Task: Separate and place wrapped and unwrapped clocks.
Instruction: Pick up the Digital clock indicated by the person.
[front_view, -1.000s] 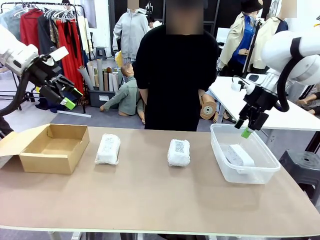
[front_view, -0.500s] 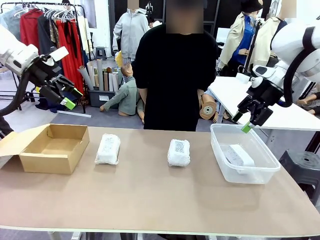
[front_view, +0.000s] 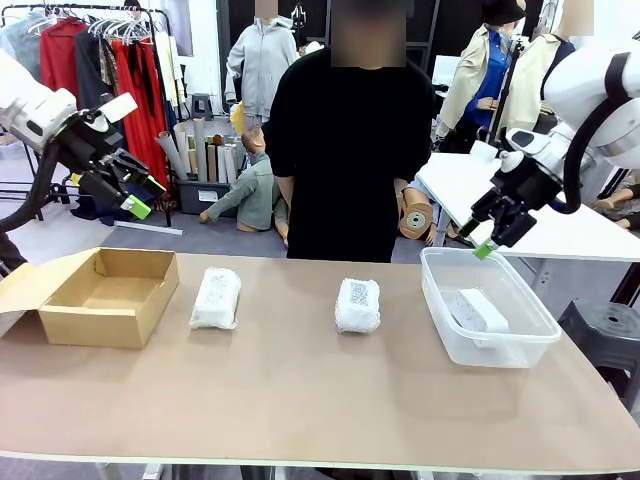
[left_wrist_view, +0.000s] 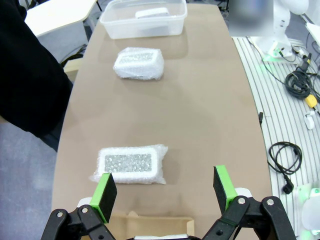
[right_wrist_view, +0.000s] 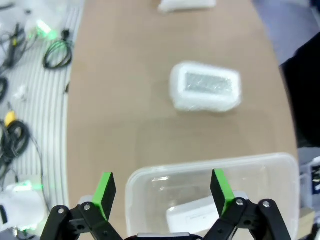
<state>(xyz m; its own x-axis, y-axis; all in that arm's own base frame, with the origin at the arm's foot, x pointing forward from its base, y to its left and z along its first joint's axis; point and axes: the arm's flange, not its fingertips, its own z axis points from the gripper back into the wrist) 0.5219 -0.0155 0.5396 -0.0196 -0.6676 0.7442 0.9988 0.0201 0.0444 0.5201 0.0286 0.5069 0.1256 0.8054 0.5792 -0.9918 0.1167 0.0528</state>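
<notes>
Two wrapped clocks in bubble wrap lie on the brown table, one (front_view: 217, 297) beside the cardboard box (front_view: 100, 297) and one (front_view: 357, 305) at the middle. The unwrapped clock (front_view: 478, 310), a bare white block, lies inside the clear tub (front_view: 500, 350) at the right. My left gripper (front_view: 147, 196) hangs open high above the box. In the left wrist view it (left_wrist_view: 165, 190) looks down on the near wrapped clock (left_wrist_view: 130, 164), with the other wrapped clock (left_wrist_view: 139, 63) and the tub (left_wrist_view: 125, 27) beyond. My right gripper (front_view: 478, 240) is open above the tub's far edge, and in the right wrist view it (right_wrist_view: 162, 192) stands over the tub (right_wrist_view: 150, 175), the bare clock (right_wrist_view: 200, 217) and a wrapped clock (right_wrist_view: 206, 86).
A person in black (front_view: 350, 140) stands at the far side of the table, hands out of sight. The cardboard box has an open flap at its left. Cables (left_wrist_view: 295, 85) lie on the ribbed platform on the robot's side. Bare tabletop stretches along the near edge.
My right gripper has risen a little and shifted left above the tub's far edge, its wrist turning. The left arm and all three clocks have stayed put.
</notes>
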